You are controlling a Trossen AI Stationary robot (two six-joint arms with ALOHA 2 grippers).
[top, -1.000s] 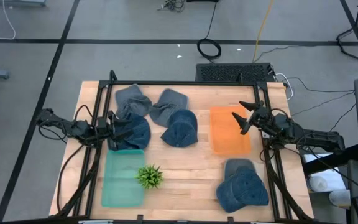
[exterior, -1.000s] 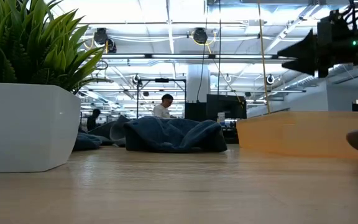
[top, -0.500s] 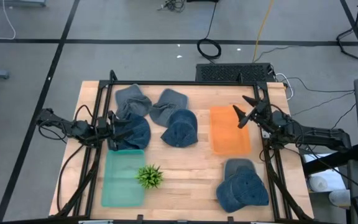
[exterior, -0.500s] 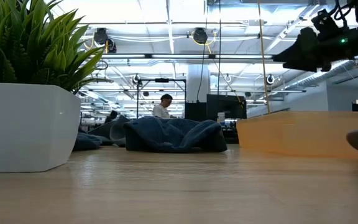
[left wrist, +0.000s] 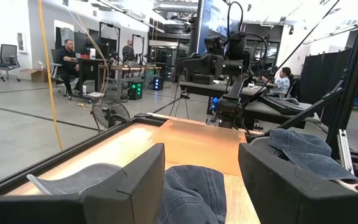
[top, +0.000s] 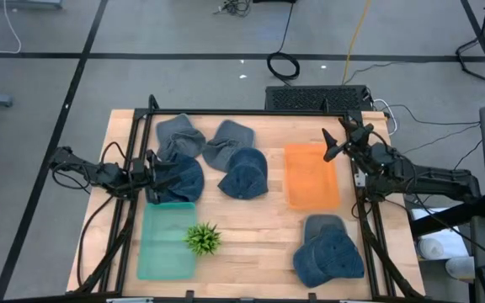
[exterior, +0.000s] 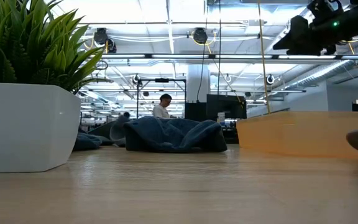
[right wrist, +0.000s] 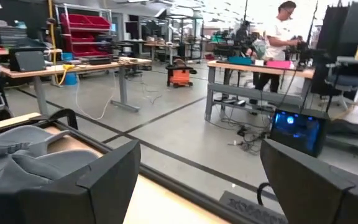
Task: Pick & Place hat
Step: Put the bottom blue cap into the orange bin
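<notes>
Your two arms are dark and slim-jointed with black cabling. The right tool [top: 338, 145] has pointed black fingers; the left tool [left wrist: 201, 180] shows broad, blocky ones.

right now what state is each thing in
left end effector: open, raised above a hat
right end effector: open, empty, raised over orange tray's far edge
orange tray: empty
green tray: empty
plant: upright
hats: crumpled on table

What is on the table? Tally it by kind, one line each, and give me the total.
Hats: 6
Trays: 2, the orange tray and the green tray
Potted plant: 1
Total: 9
</notes>
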